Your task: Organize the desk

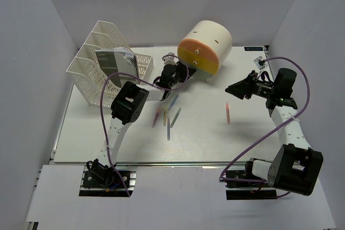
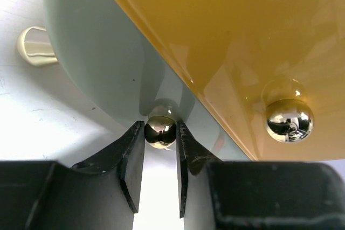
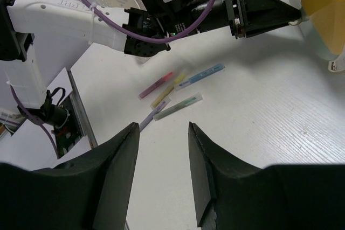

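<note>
Brass knob (image 2: 160, 131), lower centre of left wrist view, pinched by left gripper (image 2: 160, 138); right gripper (image 3: 161, 133) gapes empty over white desk (image 1: 205, 138) filling mid-frame. Risk: round knob slips free when pulled.

Plain grey-white walls close the space on three sides: a back wall (image 1: 161, 4), a left wall (image 1: 27, 79) and a right wall (image 1: 323, 52), meeting in straight corners. They enclose a flat white desk (image 1: 215, 138), with a white panel (image 1: 178, 203) along its near edge. The light is soft and even, and the shadows are faint.
</note>
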{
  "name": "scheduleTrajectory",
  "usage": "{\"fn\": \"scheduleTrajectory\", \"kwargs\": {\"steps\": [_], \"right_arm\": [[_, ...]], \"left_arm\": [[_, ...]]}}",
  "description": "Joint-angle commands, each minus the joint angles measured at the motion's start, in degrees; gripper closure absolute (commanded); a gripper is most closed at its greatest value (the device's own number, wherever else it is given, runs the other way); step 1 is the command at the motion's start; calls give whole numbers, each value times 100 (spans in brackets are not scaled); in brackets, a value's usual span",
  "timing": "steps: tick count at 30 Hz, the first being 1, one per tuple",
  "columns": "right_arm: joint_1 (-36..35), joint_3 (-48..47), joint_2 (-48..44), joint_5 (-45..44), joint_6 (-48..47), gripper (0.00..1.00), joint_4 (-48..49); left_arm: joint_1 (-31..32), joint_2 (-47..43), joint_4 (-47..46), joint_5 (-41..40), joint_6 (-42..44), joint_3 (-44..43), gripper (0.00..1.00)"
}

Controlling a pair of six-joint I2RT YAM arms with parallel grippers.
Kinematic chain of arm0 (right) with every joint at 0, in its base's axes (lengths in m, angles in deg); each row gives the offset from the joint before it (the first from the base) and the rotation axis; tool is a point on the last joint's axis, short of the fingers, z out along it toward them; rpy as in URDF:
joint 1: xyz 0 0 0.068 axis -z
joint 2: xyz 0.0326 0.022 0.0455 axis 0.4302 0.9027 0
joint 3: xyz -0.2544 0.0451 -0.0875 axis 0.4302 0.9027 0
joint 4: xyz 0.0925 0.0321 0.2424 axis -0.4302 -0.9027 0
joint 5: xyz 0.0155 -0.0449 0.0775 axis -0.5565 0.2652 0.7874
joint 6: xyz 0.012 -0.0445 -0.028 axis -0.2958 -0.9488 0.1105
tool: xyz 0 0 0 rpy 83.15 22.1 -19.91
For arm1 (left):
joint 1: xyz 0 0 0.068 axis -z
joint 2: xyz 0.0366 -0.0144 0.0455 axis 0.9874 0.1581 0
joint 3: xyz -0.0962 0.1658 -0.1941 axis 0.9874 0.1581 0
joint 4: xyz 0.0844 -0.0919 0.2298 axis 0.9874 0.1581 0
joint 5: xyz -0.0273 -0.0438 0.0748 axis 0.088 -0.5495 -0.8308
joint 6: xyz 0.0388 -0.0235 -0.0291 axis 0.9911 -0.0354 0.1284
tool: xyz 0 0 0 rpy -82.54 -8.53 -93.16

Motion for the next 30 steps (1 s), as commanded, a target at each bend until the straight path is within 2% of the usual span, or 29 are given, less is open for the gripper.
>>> {"fn": "scheduleTrajectory", "kwargs": {"steps": [1,7,19,21,23,27,30], "right_arm": [[42,42,15,44,46,53,198],[60,59,24,26,46,53,216],[51,59,147,-299,-226,51,-30],[51,33,191,-352,-305,50,-100],[42,-19,244,-396,-419,50,-223],[7,-63,279,-589,-639,48,-468],[-19,-160,340,-791,-850,44,-688]], "left_arm": [[-21,-63,-346,-210,-150,113,75],[-21,-309,-522,-210,-124,508,85],[-21,-1346,-961,-175,96,2090,86],[-21,-1460,-962,-166,131,2284,83],[-21,-1513,-961,-148,131,2381,78],[-21,-1636,-760,-140,158,2443,38],[-21,-1751,-523,-113,202,2408,29]]}}
